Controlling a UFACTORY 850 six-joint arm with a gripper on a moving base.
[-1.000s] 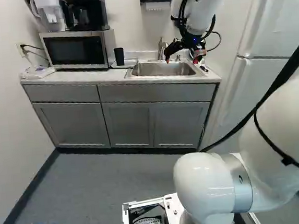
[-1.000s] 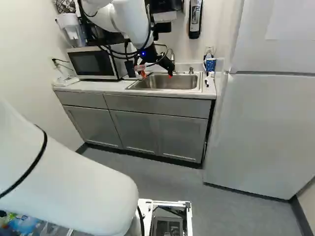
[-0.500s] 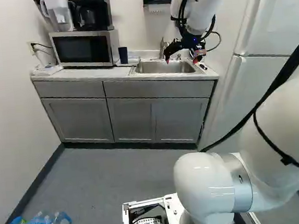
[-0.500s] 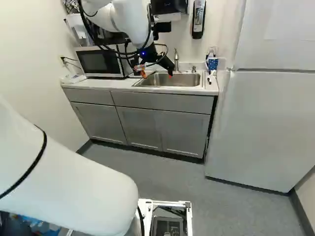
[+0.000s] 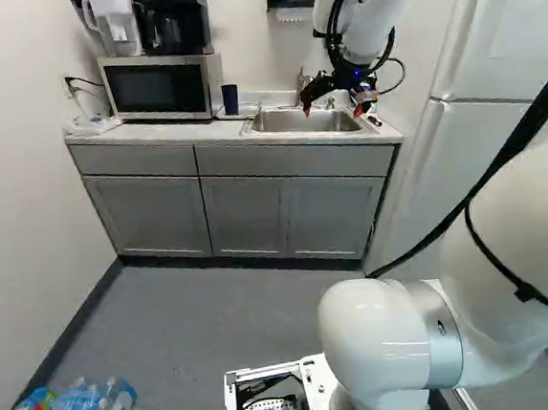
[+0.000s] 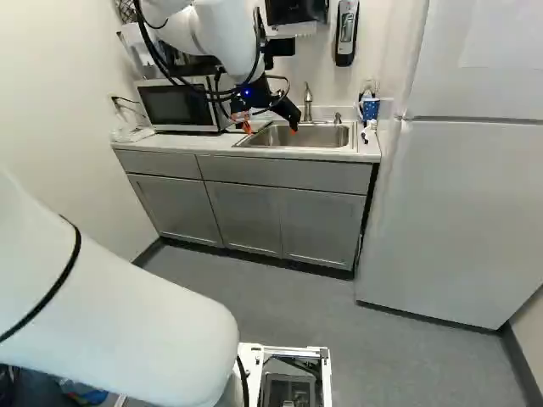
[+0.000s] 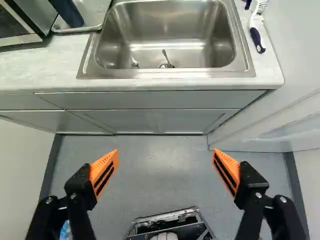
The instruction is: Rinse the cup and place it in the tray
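Pale countertop [image 7: 50, 67], inset metal sink [image 7: 167, 32], brush [image 7: 256, 40] beside it, metal tray [image 7: 94, 14], microwave [image 5: 156, 87]

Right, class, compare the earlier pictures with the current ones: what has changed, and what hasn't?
The base has moved: the microwave now shows further right in both base views. Nothing was visibly taken hold of or let go. The arm keeps its pose against its lowest joint, the gripper is empty, and the dark cup remains beside the microwave.

The cup [image 5: 230, 101] is dark blue, the cabinets [image 5: 150, 216] grey, the refrigerator [image 6: 450, 212] white.
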